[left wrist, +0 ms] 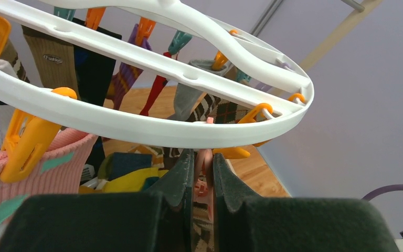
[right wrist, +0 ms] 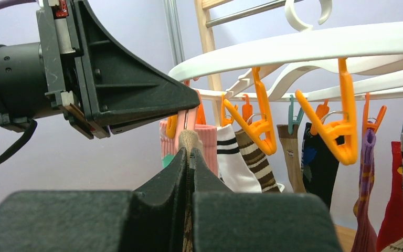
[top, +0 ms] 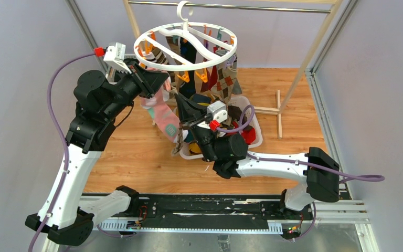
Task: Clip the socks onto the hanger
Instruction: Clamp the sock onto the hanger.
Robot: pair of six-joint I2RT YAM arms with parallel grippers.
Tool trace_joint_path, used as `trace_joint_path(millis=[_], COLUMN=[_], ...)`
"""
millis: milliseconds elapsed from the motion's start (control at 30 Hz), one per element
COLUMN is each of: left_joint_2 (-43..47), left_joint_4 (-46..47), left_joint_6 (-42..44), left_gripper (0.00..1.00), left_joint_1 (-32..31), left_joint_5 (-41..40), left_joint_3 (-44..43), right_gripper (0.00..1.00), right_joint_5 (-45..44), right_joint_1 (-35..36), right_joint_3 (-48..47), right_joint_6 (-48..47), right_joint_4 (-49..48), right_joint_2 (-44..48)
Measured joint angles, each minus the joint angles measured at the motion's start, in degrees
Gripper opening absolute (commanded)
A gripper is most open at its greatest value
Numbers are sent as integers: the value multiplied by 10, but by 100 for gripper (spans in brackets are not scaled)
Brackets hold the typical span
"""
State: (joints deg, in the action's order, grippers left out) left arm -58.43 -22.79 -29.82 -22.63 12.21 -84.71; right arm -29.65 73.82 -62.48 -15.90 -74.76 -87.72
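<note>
The hanger (top: 184,47) is a white ring that hangs by its hook from the rail, with several socks clipped under it. My left gripper (top: 162,81) is at the ring's near left rim, shut on a pink clip (left wrist: 204,167) just below the rim (left wrist: 152,130). My right gripper (top: 179,100) is right beside it, shut on the cuff of a brown patterned sock (right wrist: 189,139) whose body hangs below (top: 180,137). The cuff sits just under the left gripper's tip (right wrist: 189,101). A pink sock (top: 161,113) hangs clipped next to them.
A white slotted basket (top: 255,131) with more socks stands on the wooden floor under the hanger. The rack's wooden poles (top: 309,52) and metal rail (top: 241,7) stand behind. Free orange clips (right wrist: 341,126) hang along the ring.
</note>
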Motion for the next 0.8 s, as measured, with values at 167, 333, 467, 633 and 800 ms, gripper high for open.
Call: trace_joint_path(millis=[167,333,467,633,800], left_joint_2=[0,0,0,1,1], left_joint_4=[0,0,0,0,0], left_joint_6=[0,0,0,0,0], left_gripper=[2,2,3,2,3], left_joint_1=[0,0,0,0,0], left_joint_5=[1,0,0,-7,-7], left_joint_3=[0,1,1,1,1], right_gripper=[0,0,0,0,0], right_joint_5=[-4,-3,8,14,20], right_joint_1=[0,0,0,0,-4], right_joint_3=[-7,-7,-7,-7,-2], right_joint_6=[10,26,38,45,70], right_joint_4=[0,1,5,10,28], right_joint_2=[-3,-8,-9,-9,-7])
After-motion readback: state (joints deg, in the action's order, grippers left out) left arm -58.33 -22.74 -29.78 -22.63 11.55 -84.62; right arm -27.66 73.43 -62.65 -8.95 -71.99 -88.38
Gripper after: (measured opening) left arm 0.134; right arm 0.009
